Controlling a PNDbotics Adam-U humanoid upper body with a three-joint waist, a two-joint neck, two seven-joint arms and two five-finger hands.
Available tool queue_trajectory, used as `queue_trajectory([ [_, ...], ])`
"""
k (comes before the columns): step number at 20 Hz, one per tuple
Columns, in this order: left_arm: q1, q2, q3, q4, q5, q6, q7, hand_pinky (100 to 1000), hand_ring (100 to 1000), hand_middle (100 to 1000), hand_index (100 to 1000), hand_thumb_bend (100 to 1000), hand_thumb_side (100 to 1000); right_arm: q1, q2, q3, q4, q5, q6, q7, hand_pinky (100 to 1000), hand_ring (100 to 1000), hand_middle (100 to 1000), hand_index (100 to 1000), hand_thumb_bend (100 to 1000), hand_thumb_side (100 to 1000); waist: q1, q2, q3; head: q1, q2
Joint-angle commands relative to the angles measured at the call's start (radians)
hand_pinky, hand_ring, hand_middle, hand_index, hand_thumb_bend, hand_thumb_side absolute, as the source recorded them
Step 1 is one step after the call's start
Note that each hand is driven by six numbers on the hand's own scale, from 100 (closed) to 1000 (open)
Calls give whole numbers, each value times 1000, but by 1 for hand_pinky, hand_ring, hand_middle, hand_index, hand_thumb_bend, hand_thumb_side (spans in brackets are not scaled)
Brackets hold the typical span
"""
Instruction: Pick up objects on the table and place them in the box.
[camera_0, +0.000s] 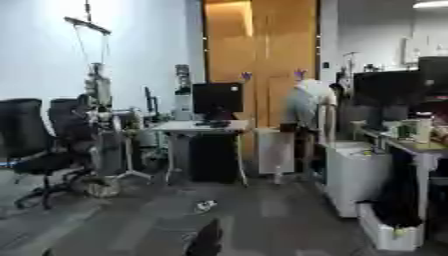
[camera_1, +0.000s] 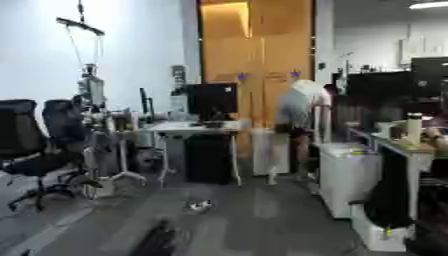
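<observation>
Grey floor (camera_0: 262, 210) lies open mid-frame; a black hand (camera_0: 206, 240) pokes up at bottom edge, fingers indistinct.

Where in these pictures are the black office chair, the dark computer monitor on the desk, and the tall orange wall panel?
black office chair (camera_0: 22, 131): left eye view, on its backrest.
computer monitor (camera_0: 217, 98): left eye view, middle of its dark screen.
orange wall panel (camera_1: 254, 45): right eye view, on its upper face.

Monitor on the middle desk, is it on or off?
Apparently off: the monitor has a uniformly dark screen, with no picture or glow showing in either view.
</observation>
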Motion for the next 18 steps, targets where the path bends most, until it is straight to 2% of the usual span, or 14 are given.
queue_trajectory([
  [1,-1,-6,10,-19,3,4,7,870,940,937,955,100,887,2,6,-7,-11,4,11,1,661,767,840,854,100,630,-2,-9,2,18,41],
  [2,2,-8,11,-18,4,6,8,871,941,938,955,100,887,5,7,-7,-9,6,15,2,667,771,842,855,100,628,-2,-10,2,20,54],
  [3,7,-10,12,-14,6,12,8,849,928,928,948,100,854,9,9,-8,-4,8,22,3,628,741,827,849,100,644,-1,-9,1,31,90],
  [4,9,-12,12,-9,8,21,8,835,920,923,944,100,858,12,9,-9,1,11,30,5,615,732,821,848,100,653,0,-8,0,40,121],
  [5,10,-13,13,-3,10,31,8,831,917,919,941,100,846,14,9,-9,6,14,37,7,613,730,818,847,100,657,2,-7,-1,48,163],
  [6,10,-13,14,1,12,42,9,829,914,917,939,108,832,14,9,-9,10,18,42,9,612,729,817,847,100,659,3,-5,-2,52,191],
  [7,10,-15,15,3,13,50,10,807,902,909,929,140,816,14,9,-10,13,22,47,10,611,727,815,845,100,665,5,-2,-3,52,230],
  [9,10,-17,17,5,16,61,12,788,887,900,924,183,797,15,9,-12,19,28,51,11,612,726,814,845,100,677,9,4,-3,49,281],
  [12,12,-19,19,2,24,65,11,788,884,898,923,168,812,18,8,-13,19,36,50,15,617,731,817,846,100,683,12,16,-4,43,331],
  [13,13,-19,19,1,26,65,10,748,859,891,916,194,795,19,7,-13,18,37,48,16,612,725,814,845,100,692,13,20,-4,41,345],
  [14,15,-19,20,-1,28,64,8,748,859,891,916,194,795,20,6,-14,17,38,45,19,612,725,814,845,100,692,14,24,-5,40,356],
  [15,16,-18,20,-3,28,63,6,712,837,878,907,254,759,22,4,-14,17,39,43,23,589,703,800,834,100,700,15,28,-6,38,367],
  [18,21,-15,20,-10,28,63,-2,703,830,875,906,259,751,26,-2,-16,16,41,38,35,580,694,794,827,100,702,16,37,-10,34,389],
])
